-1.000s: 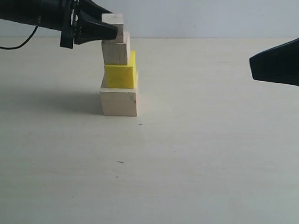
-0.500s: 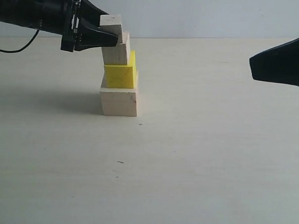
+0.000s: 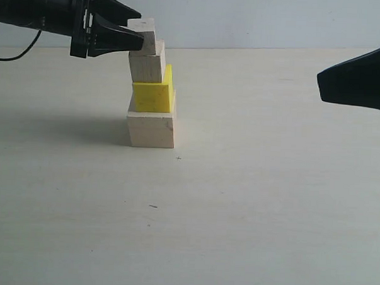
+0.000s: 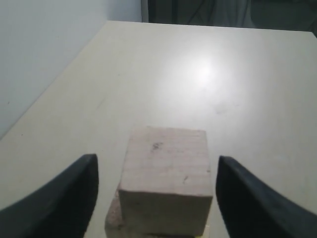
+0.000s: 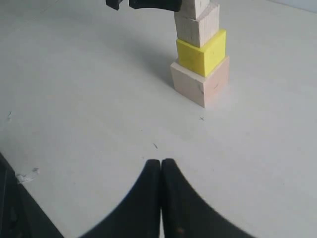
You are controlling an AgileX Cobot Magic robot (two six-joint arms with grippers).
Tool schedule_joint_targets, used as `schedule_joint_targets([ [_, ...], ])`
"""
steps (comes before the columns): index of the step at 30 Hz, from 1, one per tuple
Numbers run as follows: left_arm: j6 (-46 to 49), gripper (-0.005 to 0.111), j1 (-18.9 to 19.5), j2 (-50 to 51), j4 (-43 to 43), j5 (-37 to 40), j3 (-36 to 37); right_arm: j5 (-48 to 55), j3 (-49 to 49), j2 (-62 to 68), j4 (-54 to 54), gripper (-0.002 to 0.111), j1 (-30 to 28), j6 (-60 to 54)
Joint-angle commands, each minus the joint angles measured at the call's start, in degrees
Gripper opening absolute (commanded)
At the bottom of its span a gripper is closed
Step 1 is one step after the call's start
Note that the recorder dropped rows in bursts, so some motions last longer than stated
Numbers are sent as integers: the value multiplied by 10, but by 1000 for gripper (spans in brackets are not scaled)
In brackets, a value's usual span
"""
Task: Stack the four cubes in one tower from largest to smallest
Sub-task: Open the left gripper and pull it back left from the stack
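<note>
A tower stands left of centre on the table: large pale wood cube at the base, yellow cube on it, medium pale wood cube above, small pale wood cube on top. My left gripper is open, its fingers apart on either side of the small cube, with gaps on both sides. My right gripper is shut on nothing, hovering at the far right. The right wrist view shows the large cube and yellow cube from afar.
The pale table stretches in front of and to the right of the tower. A light wall backs the table. A black cable hangs from the left arm.
The left gripper has opened off the small cube and drawn back to the left a little. The small cube stays on top of the tower. The right arm has not moved.
</note>
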Motion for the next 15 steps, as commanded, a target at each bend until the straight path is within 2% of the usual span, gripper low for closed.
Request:
schedule_joint_targets([
  [1,-9,66,2,-18,8,2,1,-3,2,-5,-1,0,-2,-4],
  [7,-42,63,31,-61,14,2,1,-3,2,-5,1,0,-2,-4],
  [9,-70,45,43,-76,43,2,1,-3,2,-5,3,0,-2,-4],
  [10,-90,29,47,-79,64,2,1,-3,2,-5,4,0,-2,-2],
  [11,-98,18,48,-81,76,2,1,-3,2,-5,4,0,-2,3],
  [12,-99,0,49,-81,90,2,1,-3,2,-5,4,0,-2,6],
  [15,-98,0,49,-81,90,2,1,-3,2,-5,4,0,-2,6],
])
